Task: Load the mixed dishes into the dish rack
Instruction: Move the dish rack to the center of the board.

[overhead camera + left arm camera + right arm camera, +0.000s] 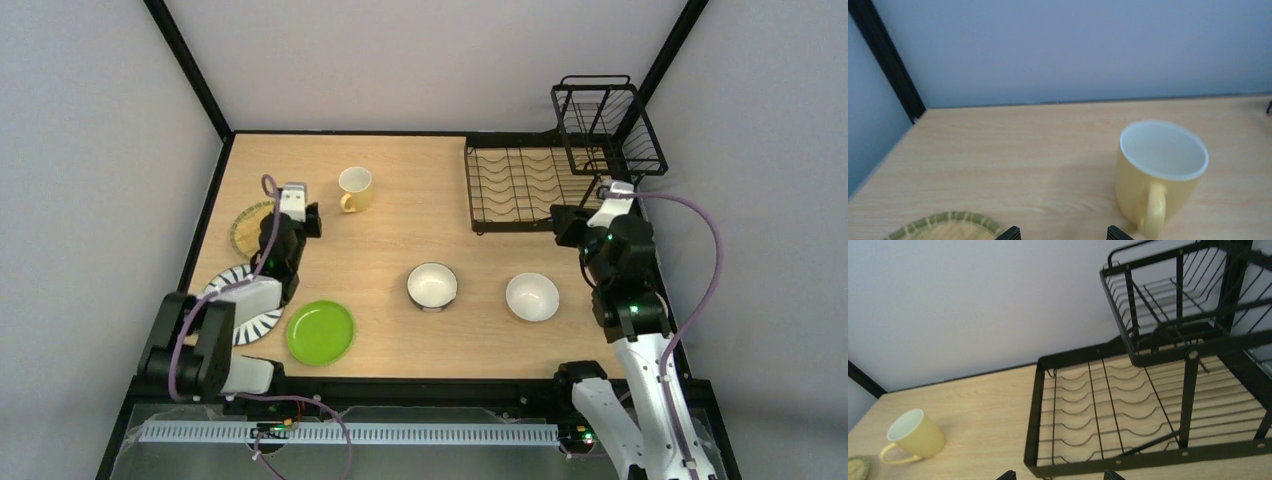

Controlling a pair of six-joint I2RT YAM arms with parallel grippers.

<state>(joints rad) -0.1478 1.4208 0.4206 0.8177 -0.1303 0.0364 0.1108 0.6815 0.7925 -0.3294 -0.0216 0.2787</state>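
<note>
1. Left gripper [1063, 234] is spread and empty, just near-left of the pale yellow mug [1160, 175], which sits upright on the bench [998, 150], handle turned near.
2. Shift right and centre on the mug's wall, not the handle, before you close.
3. Right gripper [1055, 475], also spread, hovers by the bare dish rack [1108, 405].

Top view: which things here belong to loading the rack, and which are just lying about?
Job: pale yellow mug, lime green plate, tan woven plate, striped plate, dark-sided bowl, white bowl, dish rack.
Not the job: white slotted rail at the near edge, black frame post.
</note>
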